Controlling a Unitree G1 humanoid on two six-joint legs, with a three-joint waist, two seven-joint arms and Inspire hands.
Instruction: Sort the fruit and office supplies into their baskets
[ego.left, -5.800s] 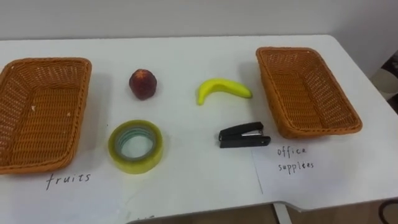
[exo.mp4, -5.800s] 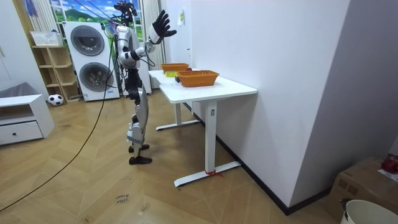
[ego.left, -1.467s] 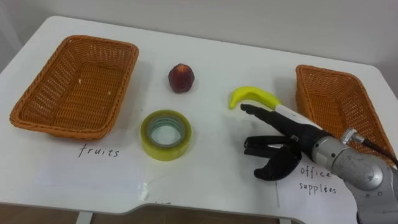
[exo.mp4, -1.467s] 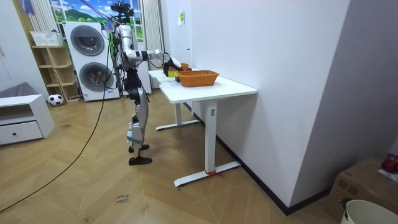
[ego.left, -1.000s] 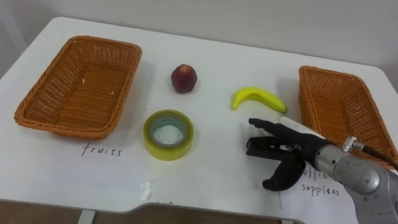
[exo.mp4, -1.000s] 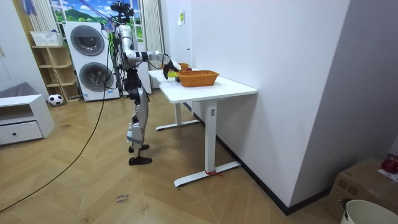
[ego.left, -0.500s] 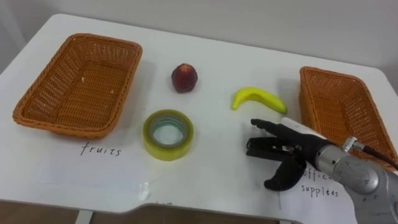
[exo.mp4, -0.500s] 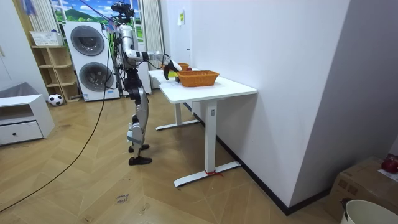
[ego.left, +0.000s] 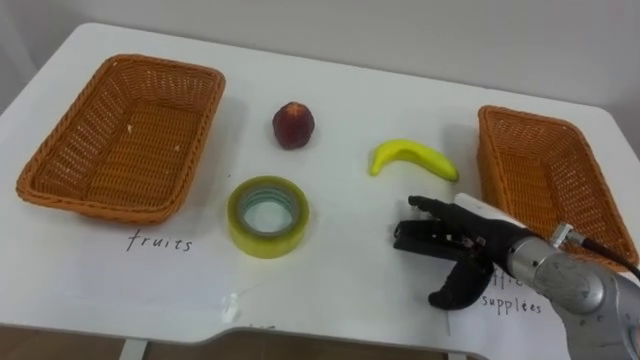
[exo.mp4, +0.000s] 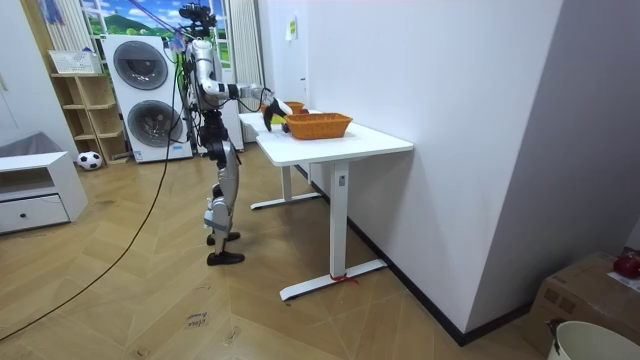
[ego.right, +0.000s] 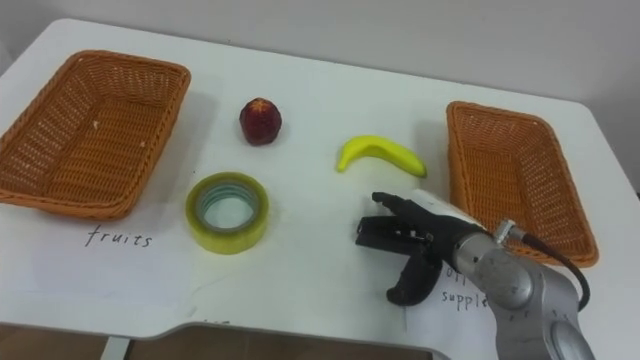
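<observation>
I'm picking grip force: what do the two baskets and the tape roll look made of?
Left basket and right basket: woven wicker or rattan, matte orange-brown; the weave shows. Tape roll: probably glossy, see-through yellowish plastic film, by its sheen.

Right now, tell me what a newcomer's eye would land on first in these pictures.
The robot's right hand stands out first, lying over a black stapler near the front right of the white table. Next come two empty wicker baskets, the left basket and the right basket. Between them lie a yellow tape roll, a banana and a red fruit.
</observation>
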